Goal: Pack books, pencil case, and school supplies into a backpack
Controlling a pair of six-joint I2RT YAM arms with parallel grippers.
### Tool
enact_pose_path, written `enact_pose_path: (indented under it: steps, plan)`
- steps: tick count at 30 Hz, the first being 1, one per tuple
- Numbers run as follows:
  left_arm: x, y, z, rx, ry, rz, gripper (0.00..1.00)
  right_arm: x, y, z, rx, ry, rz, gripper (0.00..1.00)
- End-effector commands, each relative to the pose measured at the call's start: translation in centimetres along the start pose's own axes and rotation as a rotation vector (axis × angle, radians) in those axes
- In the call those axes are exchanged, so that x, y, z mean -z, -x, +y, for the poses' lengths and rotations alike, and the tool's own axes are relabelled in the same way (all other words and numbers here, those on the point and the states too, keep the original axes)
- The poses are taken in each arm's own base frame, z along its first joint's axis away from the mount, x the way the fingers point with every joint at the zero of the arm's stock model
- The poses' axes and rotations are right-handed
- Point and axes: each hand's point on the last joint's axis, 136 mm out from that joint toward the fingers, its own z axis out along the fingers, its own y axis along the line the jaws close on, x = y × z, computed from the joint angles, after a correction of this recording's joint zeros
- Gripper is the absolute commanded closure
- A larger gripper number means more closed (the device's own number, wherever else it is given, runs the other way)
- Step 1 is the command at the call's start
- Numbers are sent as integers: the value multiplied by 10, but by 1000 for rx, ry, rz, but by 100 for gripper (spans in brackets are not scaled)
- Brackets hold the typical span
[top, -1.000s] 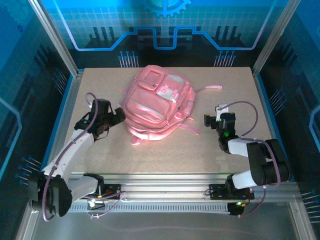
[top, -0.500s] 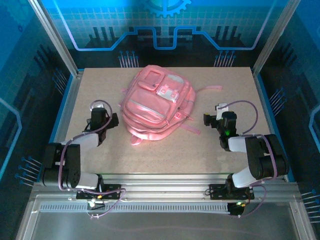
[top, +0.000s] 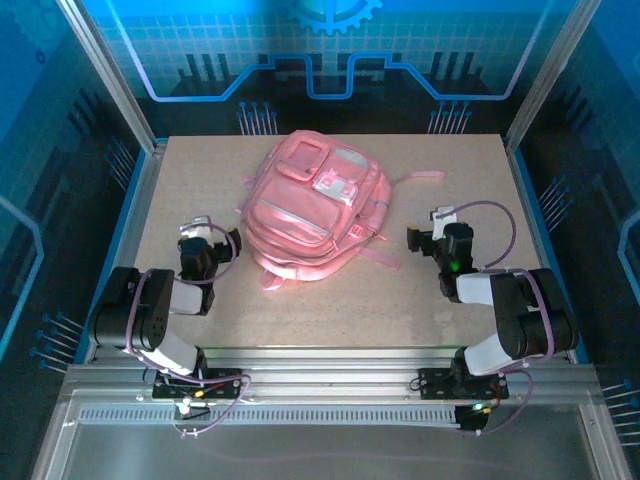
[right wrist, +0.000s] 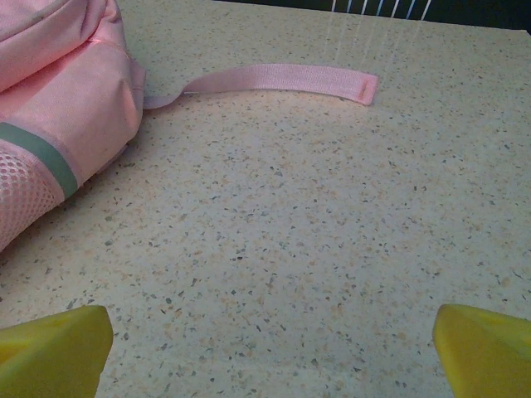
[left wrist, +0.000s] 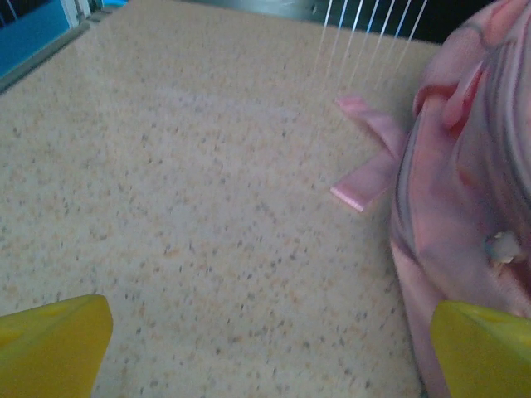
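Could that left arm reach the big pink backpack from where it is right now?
Probably yes. The left claw sits open close beside the backpack, pointing toward its side, with bare table between them and nothing blocking the way.

This is a robot test cell in a lab: a speckled table [top: 330,310] boxed in by metal frame posts [top: 105,70] and blue wall panels [top: 200,40] printed with circuit lines and a gear [top: 331,12], with a cabled left arm [top: 150,310] and right arm [top: 520,325] bolted to a metal rail [top: 320,385] along its near edge.
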Motion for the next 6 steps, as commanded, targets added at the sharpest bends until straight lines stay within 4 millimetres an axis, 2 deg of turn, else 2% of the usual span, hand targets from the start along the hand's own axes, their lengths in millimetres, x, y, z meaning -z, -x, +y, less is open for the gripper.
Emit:
enact_pose_path:
  steps: [1, 6]
  plan:
    - [-2, 26, -7, -21, -11, -90, 1, -2, 15, -3, -5, -5, -44, 0]
    - [-7, 26, -10, -38, -7, -66, 1, -2, 15, -3, -4, -5, -45, 0]
